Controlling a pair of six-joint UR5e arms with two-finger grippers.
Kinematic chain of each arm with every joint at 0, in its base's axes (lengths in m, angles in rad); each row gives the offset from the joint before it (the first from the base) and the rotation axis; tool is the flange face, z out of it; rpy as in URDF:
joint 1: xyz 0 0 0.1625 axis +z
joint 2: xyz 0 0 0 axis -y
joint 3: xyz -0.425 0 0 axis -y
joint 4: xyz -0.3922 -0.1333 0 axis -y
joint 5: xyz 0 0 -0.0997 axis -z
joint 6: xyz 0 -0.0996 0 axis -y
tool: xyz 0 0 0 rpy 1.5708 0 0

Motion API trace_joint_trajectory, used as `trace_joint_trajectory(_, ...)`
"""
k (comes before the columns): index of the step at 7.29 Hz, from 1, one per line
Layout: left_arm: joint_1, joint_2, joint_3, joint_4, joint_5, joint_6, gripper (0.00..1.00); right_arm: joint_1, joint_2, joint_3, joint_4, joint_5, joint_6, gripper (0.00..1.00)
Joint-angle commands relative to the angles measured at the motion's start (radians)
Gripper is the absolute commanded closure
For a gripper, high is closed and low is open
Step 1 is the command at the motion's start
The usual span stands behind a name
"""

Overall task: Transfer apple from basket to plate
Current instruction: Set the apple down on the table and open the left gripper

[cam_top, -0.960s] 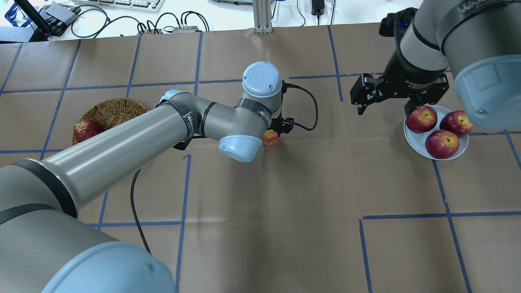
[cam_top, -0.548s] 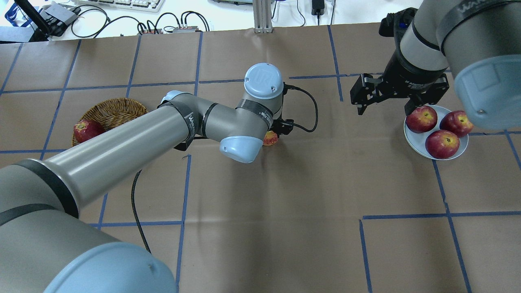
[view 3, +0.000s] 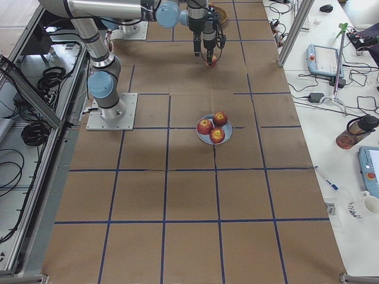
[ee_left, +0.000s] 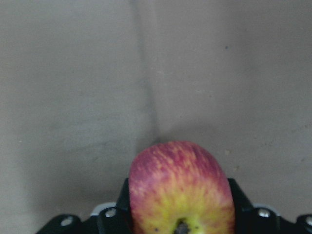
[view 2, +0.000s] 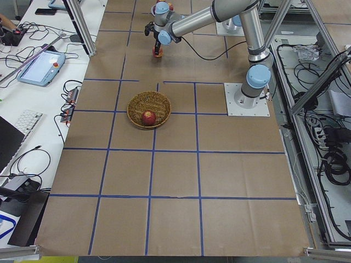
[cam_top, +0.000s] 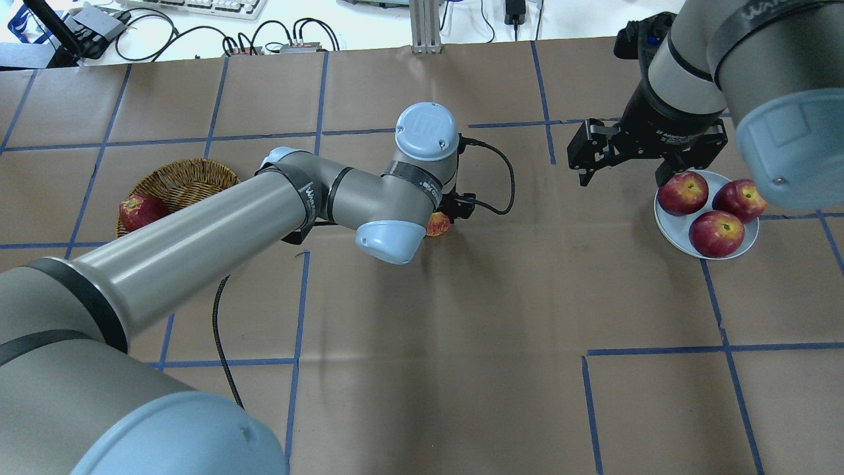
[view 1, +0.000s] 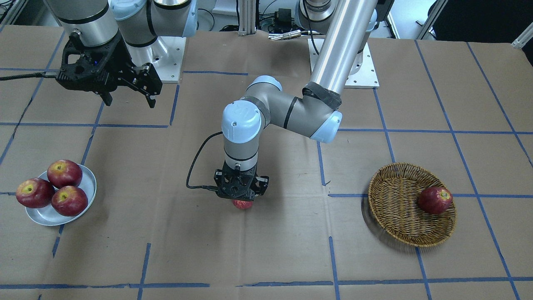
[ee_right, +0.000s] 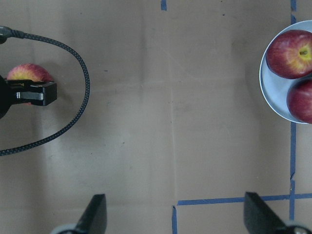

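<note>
change: left arm shifted only marginally, now static | left gripper (view 1: 241, 196): releasing yellow-blushed apple (ee_left: 181, 187), low at table centre, between basket (view 1: 391, 208) and plate (view 1: 90, 183) | right gripper (view 1: 130, 101): wide, empty, near plate | judgement: mid-transfer, probable set-down for right-arm pickup

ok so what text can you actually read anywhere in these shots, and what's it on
"UR" logo: on the round blue cap of the left arm's wrist.
"WAR", cut off at the picture's edge: on the black band round the right arm.
"2F Adaptive", roughly, the rest blurred: white print on the body of the right gripper.
White print on the left arm's black band: too blurred to read.
</note>
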Motion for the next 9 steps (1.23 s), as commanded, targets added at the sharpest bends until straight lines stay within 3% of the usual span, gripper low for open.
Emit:
trace_joint_trajectory(1, 0.000, 0.020, 0.001, -0.014, -0.001, -0.001, 0.02, 0.000, 0.000, 0.000, 0.000, 0.000, 0.000, 0.00)
trace_joint_trajectory(5, 0.063, 0.265, 0.012, -0.297, -0.004, 0.096, 0.02, 0.000, 0.000, 0.000, 0.000, 0.000, 0.002, 0.00)
trace_joint_trajectory(9, 0.343, 0.599, -0.015, -0.674, -0.011, 0.389, 0.01, 0.002, 0.002, 0.000, -0.015, 0.000, 0.002, 0.00)
